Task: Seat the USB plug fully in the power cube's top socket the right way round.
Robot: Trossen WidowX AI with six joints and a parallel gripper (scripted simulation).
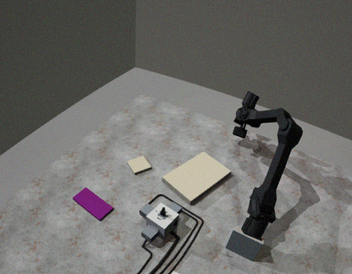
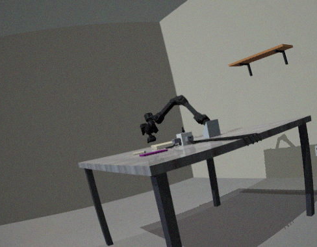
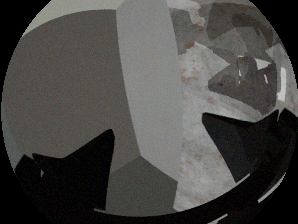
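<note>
The white power cube [image 1: 160, 221] [image 2: 184, 138] stands near the table's front edge with grey plugs on its sides. A small black USB plug [image 1: 163, 212] sticks up from the socket on its top. My gripper [image 1: 241, 130] [image 2: 149, 136] [image 3: 159, 126] is open and empty. It hangs high above the table near the far edge, well behind and to the right of the cube. In the wrist view only the two dark fingers, the table edge and the floor show; the cube is out of that view.
A large cream slab [image 1: 196, 175] lies behind the cube, a small cream tile [image 1: 139, 164] to its left, and a purple card [image 1: 92, 203] [image 2: 153, 152] further left. Black cables [image 1: 190, 231] run from the cube to the front edge. The arm's grey base [image 1: 244, 246] stands to the right.
</note>
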